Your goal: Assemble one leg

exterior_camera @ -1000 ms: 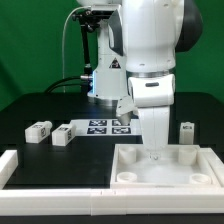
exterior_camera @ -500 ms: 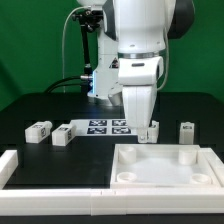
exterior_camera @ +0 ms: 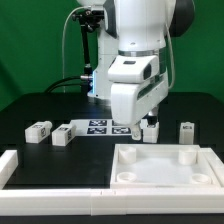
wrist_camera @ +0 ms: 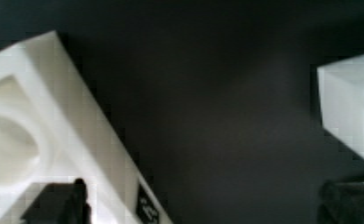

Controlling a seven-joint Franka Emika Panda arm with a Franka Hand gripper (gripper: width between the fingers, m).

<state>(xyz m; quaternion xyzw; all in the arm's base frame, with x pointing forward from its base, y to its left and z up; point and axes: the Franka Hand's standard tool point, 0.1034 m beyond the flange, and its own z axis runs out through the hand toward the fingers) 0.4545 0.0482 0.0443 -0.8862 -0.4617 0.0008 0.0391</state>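
Note:
Several small white legs with tags lie on the black table in the exterior view: two at the left [exterior_camera: 38, 128] [exterior_camera: 63, 135], one at the right [exterior_camera: 186, 131], and one [exterior_camera: 151, 129] just behind the tabletop panel [exterior_camera: 165, 168]. My gripper [exterior_camera: 139, 131] hangs beside that middle leg, above the panel's back edge. In the wrist view the gripper [wrist_camera: 205, 205] is open, with the panel's tagged edge and dark table between its fingertips [wrist_camera: 54, 202]. The panel's corner with a round socket [wrist_camera: 37, 130] lies on one side and a white leg [wrist_camera: 353, 105] on the other.
The marker board [exterior_camera: 100, 126] lies on the table behind the gripper. A white raised border [exterior_camera: 12, 165] runs along the front and the exterior view's left. A black stand and cables [exterior_camera: 85, 60] stand at the back.
The arm has lifted off the panel's back socket area and moved back toward the marker board. The hand has tilted and now hangs by the middle leg.

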